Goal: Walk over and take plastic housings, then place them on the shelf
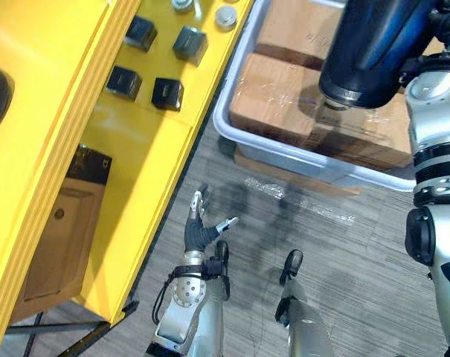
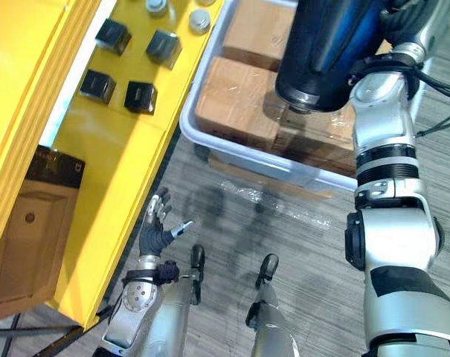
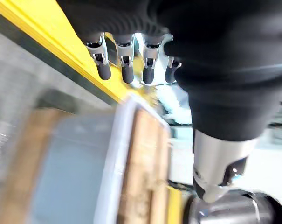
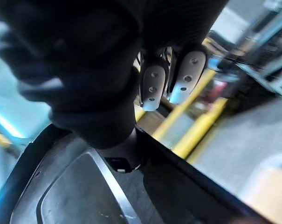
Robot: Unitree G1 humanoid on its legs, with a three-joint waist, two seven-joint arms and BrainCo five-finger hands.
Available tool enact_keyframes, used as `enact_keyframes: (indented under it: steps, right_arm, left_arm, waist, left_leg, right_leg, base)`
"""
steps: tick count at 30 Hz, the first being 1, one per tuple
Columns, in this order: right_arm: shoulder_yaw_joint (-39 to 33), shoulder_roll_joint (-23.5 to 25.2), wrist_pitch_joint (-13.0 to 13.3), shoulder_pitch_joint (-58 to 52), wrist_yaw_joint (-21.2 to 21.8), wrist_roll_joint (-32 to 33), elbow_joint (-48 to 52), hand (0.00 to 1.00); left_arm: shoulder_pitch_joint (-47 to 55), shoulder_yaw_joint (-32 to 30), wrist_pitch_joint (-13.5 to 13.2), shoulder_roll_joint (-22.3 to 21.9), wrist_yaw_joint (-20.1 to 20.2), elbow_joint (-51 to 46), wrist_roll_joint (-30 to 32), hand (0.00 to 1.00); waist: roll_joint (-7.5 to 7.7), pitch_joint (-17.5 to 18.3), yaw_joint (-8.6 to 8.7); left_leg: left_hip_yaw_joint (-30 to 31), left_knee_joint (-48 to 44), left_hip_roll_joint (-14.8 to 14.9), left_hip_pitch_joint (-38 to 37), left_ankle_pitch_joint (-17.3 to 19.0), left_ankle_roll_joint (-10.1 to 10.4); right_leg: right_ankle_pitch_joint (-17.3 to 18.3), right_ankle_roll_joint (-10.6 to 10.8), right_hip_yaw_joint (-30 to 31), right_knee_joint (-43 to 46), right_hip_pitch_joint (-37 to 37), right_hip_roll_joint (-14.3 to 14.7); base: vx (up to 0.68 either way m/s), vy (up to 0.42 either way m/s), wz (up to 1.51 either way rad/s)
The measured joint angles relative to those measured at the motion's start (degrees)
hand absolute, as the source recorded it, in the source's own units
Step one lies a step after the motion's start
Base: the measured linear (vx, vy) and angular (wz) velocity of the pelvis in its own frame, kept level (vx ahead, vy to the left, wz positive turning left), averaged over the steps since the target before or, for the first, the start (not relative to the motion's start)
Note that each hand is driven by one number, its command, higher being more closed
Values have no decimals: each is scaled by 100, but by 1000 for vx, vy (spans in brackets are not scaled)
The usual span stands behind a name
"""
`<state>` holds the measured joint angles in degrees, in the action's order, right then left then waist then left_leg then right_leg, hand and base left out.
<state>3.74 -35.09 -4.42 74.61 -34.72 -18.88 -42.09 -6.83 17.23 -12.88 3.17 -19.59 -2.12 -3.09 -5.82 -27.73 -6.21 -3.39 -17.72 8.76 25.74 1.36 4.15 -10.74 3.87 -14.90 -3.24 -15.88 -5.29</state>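
A large dark blue-black plastic housing point(image 1: 373, 44) hangs over the grey bin point(image 1: 284, 152) at the upper right, at the end of my raised right arm point(image 1: 436, 111). In the right wrist view my right hand's fingers point(image 4: 152, 84) curl over the housing's dark glossy shell point(image 4: 85, 186). My left hand point(image 1: 202, 227) hangs low above the floor beside the yellow shelf point(image 1: 128, 171), its fingers point(image 3: 127, 65) straight and holding nothing. Several small dark boxes point(image 1: 167, 94) lie on the yellow shelf's lower level.
The grey bin holds wrapped cardboard boxes point(image 1: 277, 97) and stands right against the shelf's edge. Two round silver parts point(image 1: 225, 16) lie at the shelf's far end. A cardboard box point(image 1: 57, 238) sits under the shelf. Crumpled clear film point(image 1: 299, 197) lies on the grey floor.
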Motion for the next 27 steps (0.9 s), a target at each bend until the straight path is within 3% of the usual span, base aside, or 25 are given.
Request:
enact_keyframes:
  steps: [5, 9, 16, 22, 27]
  right_arm:
    - [449, 489, 14, -722, 52, -781, 947, 100]
    - [635, 878, 26, -1422, 204, -1126, 1753, 100]
    - [827, 1516, 180, -2532, 444, -1532, 3197, 100]
    - [1238, 2031, 339, -3061, 628, -1543, 3594, 100]
    - [1563, 2370, 364, -3261, 808, -1545, 3648, 100]
  left_arm:
    - [-743, -4, 1, -8, 123, -6, -1072, 0]
    - [-1368, 0, 5, -21, 115, 156, -1547, 0]
    - [-1557, -14, 38, -50, -15, 506, -2385, 0]
    - [-1726, -2, 231, -139, -140, 739, -2507, 0]
    - [-1787, 4, 563, -179, -359, 1419, -2244, 0]
  waist:
    - [194, 247, 250]
    - [378, 592, 379]
    - [497, 1329, 518]
    - [504, 1764, 535]
    - [607, 1967, 516]
  left_leg:
    - [-129, 367, 23, -444, -90, 46]
    - [-171, 854, 1, -970, -242, 106]
    - [-284, 1663, -52, -1926, -456, 165]
    - [-312, 2195, -76, -2392, -670, 171]
    - [-270, 2222, -84, -2481, -691, 150]
  right_leg:
    - [14, -23, 45, -5, 216, 30]
    - [59, -89, 50, -29, 518, 56]
    - [218, -131, 9, -146, 1117, 59]
    - [305, -113, -23, -149, 1346, 61]
    - [305, -114, -31, -154, 1445, 53]
  base:
    - [43, -12, -9]
    - [72, 4, 1]
    - [59, 14, -2]
    - [-13, 28, 2]
    - [-46, 28, 4]
